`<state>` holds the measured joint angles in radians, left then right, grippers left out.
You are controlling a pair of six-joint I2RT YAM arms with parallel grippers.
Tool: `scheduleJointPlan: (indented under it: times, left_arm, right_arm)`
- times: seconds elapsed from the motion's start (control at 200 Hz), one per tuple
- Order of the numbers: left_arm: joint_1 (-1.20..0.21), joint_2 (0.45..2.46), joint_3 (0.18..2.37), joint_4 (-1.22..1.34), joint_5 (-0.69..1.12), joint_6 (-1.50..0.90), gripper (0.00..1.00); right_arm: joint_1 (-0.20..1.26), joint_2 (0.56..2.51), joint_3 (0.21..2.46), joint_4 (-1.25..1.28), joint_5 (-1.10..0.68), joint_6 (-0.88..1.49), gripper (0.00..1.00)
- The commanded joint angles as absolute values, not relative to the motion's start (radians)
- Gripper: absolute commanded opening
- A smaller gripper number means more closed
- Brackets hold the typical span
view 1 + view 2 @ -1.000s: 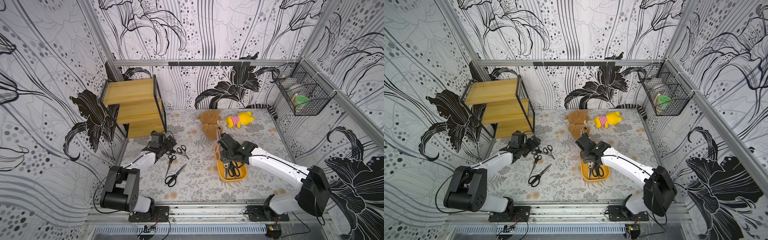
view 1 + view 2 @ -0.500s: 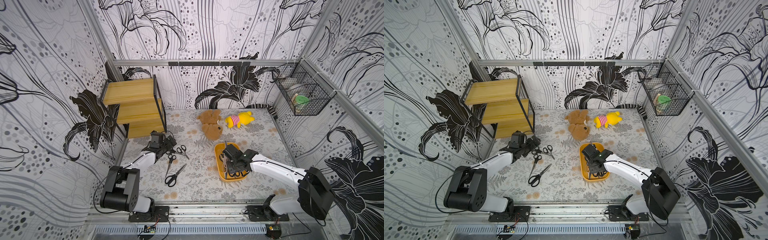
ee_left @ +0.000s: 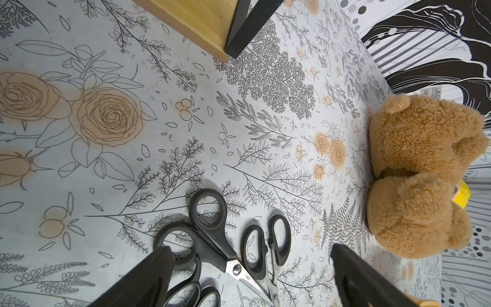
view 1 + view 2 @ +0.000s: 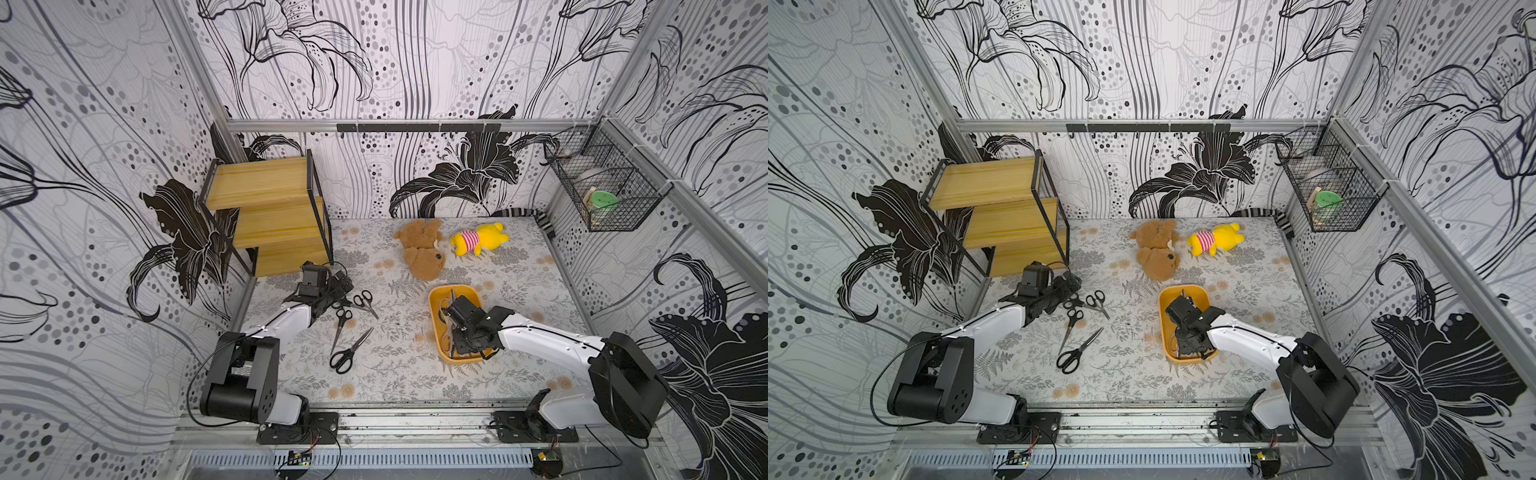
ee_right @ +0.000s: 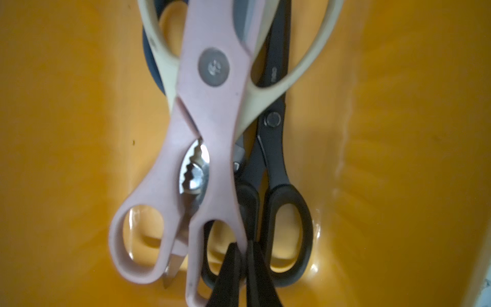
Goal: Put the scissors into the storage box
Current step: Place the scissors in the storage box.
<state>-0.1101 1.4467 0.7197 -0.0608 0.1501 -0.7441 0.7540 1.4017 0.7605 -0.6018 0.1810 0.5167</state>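
Note:
The yellow-orange storage box (image 4: 435,300) (image 4: 1165,296) lies right of centre on the mat. My right gripper (image 5: 243,256) reaches down inside it, shut on a handle loop of the pale pink shears (image 5: 210,111). Under these lie cream shears (image 5: 289,77) and black-handled scissors (image 5: 279,170). Four black-handled scissors lie loose on the mat in both top views (image 4: 365,300) (image 4: 341,321) (image 4: 349,352). My left gripper (image 3: 249,268) is open low over the handles of that cluster (image 3: 212,239), with nothing held.
A stepped wooden shelf (image 4: 270,216) stands at the back left, just behind my left gripper. A brown teddy (image 4: 422,253) and a yellow plush (image 4: 478,239) lie behind the box. A black wire basket (image 4: 602,195) hangs on the right wall.
My right gripper has moved from over the box's far end toward its near end and down into it, carrying the pink shears. The left arm has not moved.

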Motion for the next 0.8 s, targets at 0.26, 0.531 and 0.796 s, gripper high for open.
scheduleJointPlan:
  times: [0.26,0.531,0.796]
  left_arm:
    - [-0.107,1.46,0.726,-0.043,0.155,-0.73,0.97]
    - [-0.107,1.463,0.728,-0.043,0.156,-0.731,0.97]
    - [-0.107,1.465,0.729,-0.044,0.157,-0.735,0.97]
  right_arm:
    - [0.752,1.385,0.833,-0.653,0.205,0.536,0.31]
    - [0.753,1.451,1.045,-0.669,0.2,0.489,0.36]
    - [0.757,1.659,1.275,-0.527,0.134,0.431,0.37]
